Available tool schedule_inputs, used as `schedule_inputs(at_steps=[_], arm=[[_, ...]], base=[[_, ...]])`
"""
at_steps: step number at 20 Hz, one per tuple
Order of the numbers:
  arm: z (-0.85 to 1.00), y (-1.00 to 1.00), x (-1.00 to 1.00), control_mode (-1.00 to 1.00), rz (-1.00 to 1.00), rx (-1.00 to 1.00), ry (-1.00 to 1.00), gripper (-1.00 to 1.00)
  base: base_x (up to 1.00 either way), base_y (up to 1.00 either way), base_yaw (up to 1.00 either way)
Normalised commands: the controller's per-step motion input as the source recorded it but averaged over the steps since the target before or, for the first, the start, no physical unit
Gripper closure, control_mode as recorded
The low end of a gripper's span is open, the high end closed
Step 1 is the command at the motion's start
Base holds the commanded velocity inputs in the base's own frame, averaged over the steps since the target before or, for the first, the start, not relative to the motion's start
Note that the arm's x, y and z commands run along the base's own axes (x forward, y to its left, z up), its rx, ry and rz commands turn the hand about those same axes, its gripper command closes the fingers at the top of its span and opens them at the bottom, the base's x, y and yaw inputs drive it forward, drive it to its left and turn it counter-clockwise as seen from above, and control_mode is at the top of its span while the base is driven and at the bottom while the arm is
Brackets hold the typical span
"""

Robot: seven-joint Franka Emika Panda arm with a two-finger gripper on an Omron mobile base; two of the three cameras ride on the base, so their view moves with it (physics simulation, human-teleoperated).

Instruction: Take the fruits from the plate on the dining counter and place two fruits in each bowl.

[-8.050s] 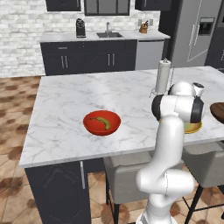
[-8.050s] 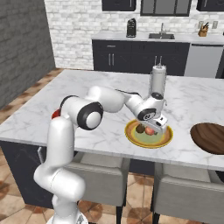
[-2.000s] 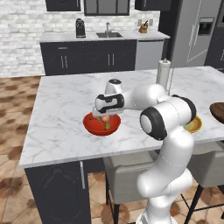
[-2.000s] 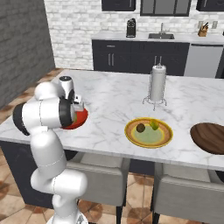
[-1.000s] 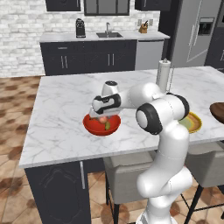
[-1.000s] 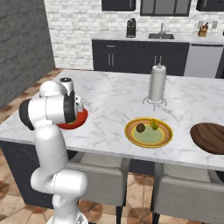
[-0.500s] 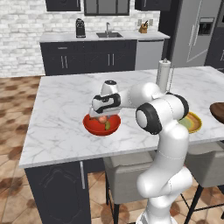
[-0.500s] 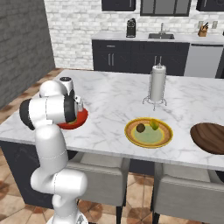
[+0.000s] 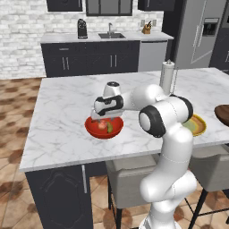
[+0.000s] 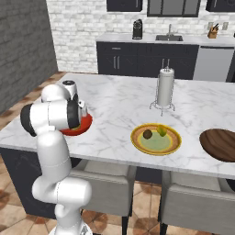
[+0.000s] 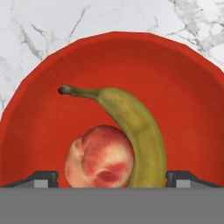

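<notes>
We see the jaws [image 11: 112, 177] standing wide apart in the hand view, one dark fingertip [image 11: 43, 177] at the lower left and the other at the lower right, with nothing clamped between them; peach and banana lie in the gap but neither tip touches them

Red bowl [image 11: 183, 105] takes up most of the hand view, on the white veined tabletop [image 11: 39, 26]. Inside it: a yellow-green banana [image 11: 135, 127], stem toward the upper left, curving down to the lower right, and a reddish peach [image 11: 100, 157] tucked against the banana's inner curve, touching it

Left base view: red bowl [image 9: 95, 130] sits left of centre on the tabletop [image 9: 58, 116], the hand hanging right over it. The yellow-rimmed plate [image 9: 200, 126] shows at the right, partly hidden behind the arm, and the edge of the brown wooden bowl [image 9: 222, 114] is at the far right edge

Right base view: red bowl [image 10: 81, 126] at the left, mostly covered by the arm. Plate [image 10: 156, 138] is at centre, well apart from the red bowl, carrying a dark round fruit [image 10: 147, 134] and a small yellow-green fruit [image 10: 162, 131] just beside it. Wooden bowl [image 10: 221, 144] lies at the right edge, near the plate. A paper towel holder [image 10: 165, 89] stands upright above the plate in the frame
</notes>
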Motion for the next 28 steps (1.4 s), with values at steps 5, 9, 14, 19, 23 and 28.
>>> schedule_inputs(at_steps=[5,9,14,19,23,28], arm=[[0.39,-0.36,-0.22,-1.0,-0.01,0.01,0.0,-1.0],[0.47,-0.55,-0.72,-1.0,-0.04,0.04,-0.16,-1.0],[0.25,-0.45,-0.64,-1.0,-0.06,0.05,-0.1,-1.0],[0.38,-0.38,-0.43,-1.0,-0.14,-0.01,-0.13,-1.0],[0.44,-0.43,-0.12,-1.0,-0.2,-0.09,-0.12,-1.0],[0.21,-0.5,0.08,-1.0,-0.27,-0.09,-0.01,-1.0]], base=[[0.0,0.0,0.0],[0.0,0.0,0.0],[0.0,0.0,0.0],[0.0,0.0,0.0],[0.0,0.0,0.0],[0.0,0.0,0.0]])
